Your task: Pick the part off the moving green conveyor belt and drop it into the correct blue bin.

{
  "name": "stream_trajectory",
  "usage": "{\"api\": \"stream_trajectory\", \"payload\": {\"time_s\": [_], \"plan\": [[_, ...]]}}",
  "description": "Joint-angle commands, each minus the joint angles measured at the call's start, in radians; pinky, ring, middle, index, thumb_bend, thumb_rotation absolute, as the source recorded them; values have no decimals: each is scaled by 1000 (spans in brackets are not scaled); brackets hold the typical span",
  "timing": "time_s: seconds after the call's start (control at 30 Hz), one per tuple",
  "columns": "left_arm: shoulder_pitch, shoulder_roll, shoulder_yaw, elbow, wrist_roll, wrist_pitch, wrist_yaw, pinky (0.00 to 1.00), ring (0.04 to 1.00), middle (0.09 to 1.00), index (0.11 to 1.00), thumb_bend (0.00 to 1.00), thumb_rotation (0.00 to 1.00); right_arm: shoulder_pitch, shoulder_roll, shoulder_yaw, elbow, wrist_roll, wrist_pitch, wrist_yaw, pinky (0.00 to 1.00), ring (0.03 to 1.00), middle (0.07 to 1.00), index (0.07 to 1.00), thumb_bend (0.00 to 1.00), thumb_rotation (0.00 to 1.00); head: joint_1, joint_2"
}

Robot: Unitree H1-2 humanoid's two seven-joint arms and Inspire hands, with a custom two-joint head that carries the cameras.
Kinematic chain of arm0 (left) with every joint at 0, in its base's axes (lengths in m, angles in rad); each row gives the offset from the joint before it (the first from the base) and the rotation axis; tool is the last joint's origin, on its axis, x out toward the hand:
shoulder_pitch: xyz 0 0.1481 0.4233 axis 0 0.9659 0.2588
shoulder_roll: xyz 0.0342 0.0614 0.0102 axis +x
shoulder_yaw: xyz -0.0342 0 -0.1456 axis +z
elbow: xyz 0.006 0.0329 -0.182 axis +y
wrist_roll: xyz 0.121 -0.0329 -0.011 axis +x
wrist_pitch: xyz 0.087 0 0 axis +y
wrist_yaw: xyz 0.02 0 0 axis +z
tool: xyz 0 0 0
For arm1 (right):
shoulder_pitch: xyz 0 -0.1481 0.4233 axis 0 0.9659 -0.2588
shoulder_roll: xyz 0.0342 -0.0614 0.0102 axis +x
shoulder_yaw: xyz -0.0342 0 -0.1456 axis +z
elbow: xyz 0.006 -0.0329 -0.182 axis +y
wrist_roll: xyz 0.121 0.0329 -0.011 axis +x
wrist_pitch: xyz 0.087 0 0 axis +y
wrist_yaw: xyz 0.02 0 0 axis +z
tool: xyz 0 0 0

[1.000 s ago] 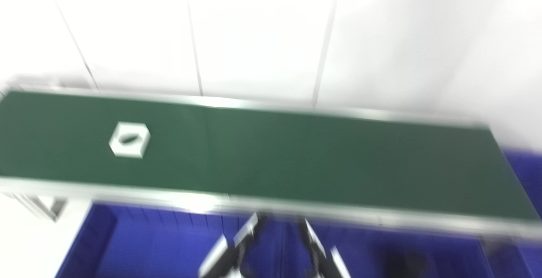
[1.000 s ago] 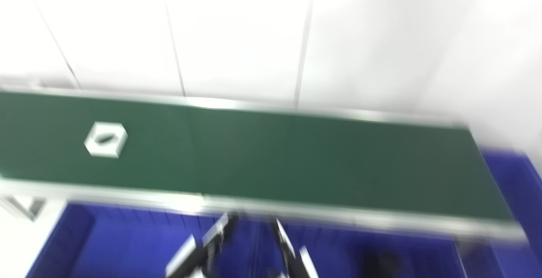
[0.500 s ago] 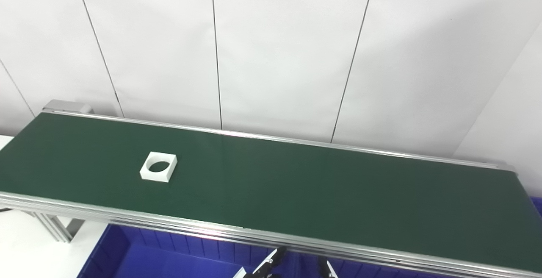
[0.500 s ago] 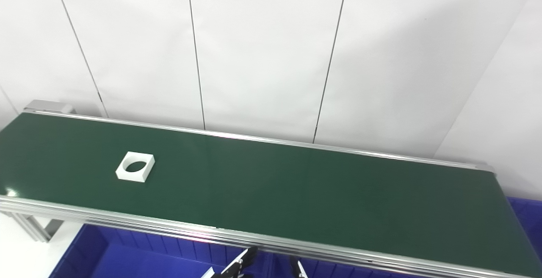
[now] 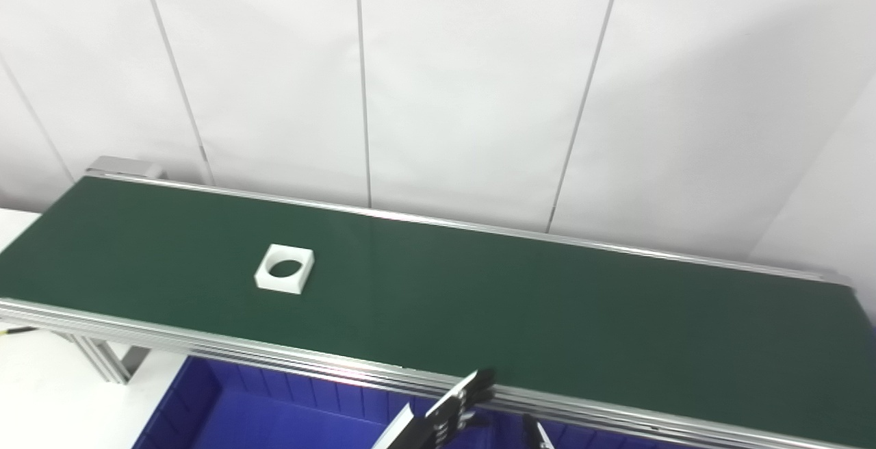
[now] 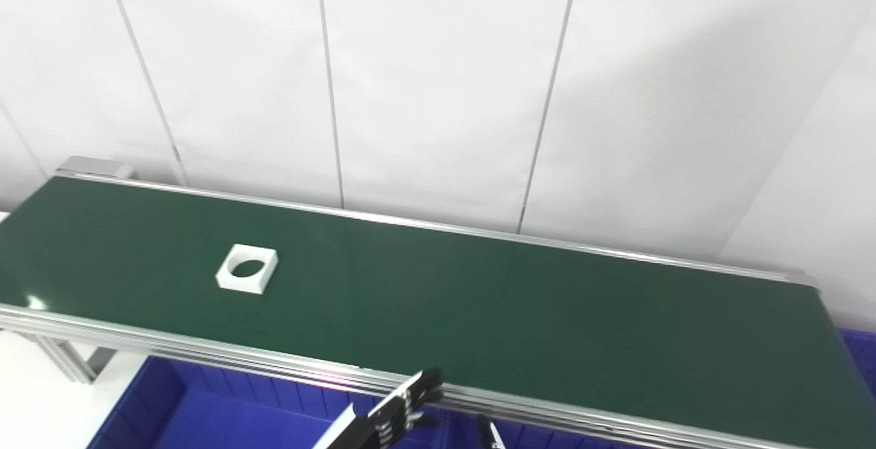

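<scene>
A white square part with a round hole (image 5: 285, 268) lies flat on the left half of the green conveyor belt (image 5: 547, 305). My left hand (image 5: 448, 413) reaches up from the bottom edge with its fingers stretched out and empty, its tips at the belt's near rail, well right of the part. Of my right hand only a fingertip (image 5: 536, 435) shows at the bottom edge; whether it is open or shut is hidden. A blue bin (image 5: 260, 411) sits below the belt's near rail.
Aluminium rails (image 5: 205, 348) frame the belt. A white panelled wall stands behind it. A second blue bin's corner (image 6: 864, 350) shows past the belt's right end. A white table surface (image 5: 41, 394) and the conveyor's leg (image 5: 102, 361) are at the lower left.
The camera has tilted and steadied after the blur. The part has drifted a little to the right along the belt. My left hand has risen to the near rail.
</scene>
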Motion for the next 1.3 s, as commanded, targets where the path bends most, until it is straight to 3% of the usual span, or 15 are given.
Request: {"api": "stream_trajectory", "payload": {"time_s": [0.0,0.33,0.6,0.73,0.9,1.07,1.27], "plan": [[-25,6,0,-54,-29,-23,-24,874,954,960,958,1000,712,-25,18,-9,-12,16,-40,17,1000,1000,1000,1000,1000,1000,2,-2],[-124,33,91,-120,59,-22,-12,877,945,952,960,1000,697,-32,24,-7,4,-14,-40,-16,1000,1000,1000,1000,1000,1000,11,-10],[-251,82,223,-134,365,27,53,970,976,983,973,1000,714,-40,22,10,15,-21,-40,-43,1000,1000,1000,1000,1000,1000,14,-20],[-317,128,268,-118,518,48,82,972,975,978,953,990,631,-41,25,6,18,-5,-40,-28,1000,1000,1000,1000,1000,1000,16,-23],[-392,208,275,-47,740,39,144,897,913,934,932,1000,549,-42,28,1,21,3,-40,-17,1000,1000,1000,1000,1000,1000,18,-24],[-443,265,258,47,850,52,192,891,907,923,923,1000,497,-46,25,4,23,-5,-40,-23,1000,1000,1000,1000,1000,1000,19,-26],[-514,321,231,208,953,89,254,907,935,941,921,1000,546,-51,26,4,32,-6,-40,-29,1000,1000,1000,1000,1000,1000,25,-34]]}}
